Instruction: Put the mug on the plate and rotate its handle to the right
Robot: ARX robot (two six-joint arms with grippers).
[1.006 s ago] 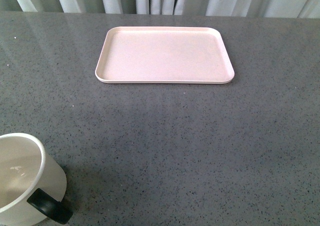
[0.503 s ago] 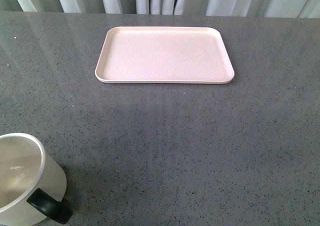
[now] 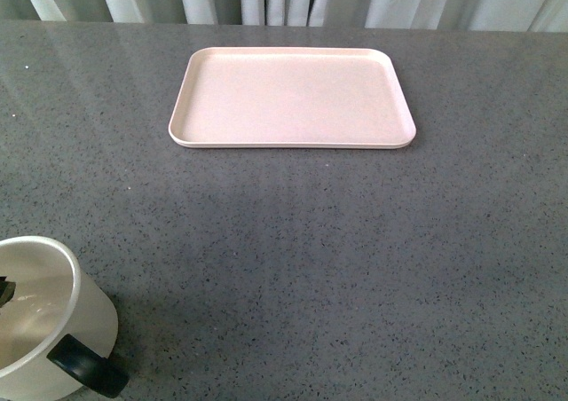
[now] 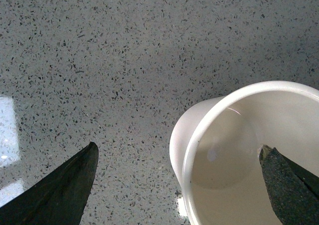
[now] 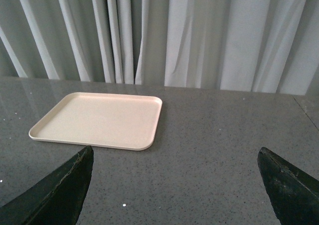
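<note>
Left fingers (image 4: 60,190) spread wide straddle the mug (image 4: 224,160) wall, one inside, one outside.

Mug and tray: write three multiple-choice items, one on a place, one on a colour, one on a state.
1. Where is the mug relative to the pink tray?
A. on it
B. on the grey counter, nearer the robot, apart from it
C. under it

2. The mug's handle is:
A. black
B. pink
C. white

3. The left pincer is:
A. shut on the handle
B. open, straddling the mug's rim
C. shut on the tray

Key: B, bare counter lies between mug and tray; A, the loop is glossy black; B, one finger hangs over the mug's inside, the other outside.
</note>
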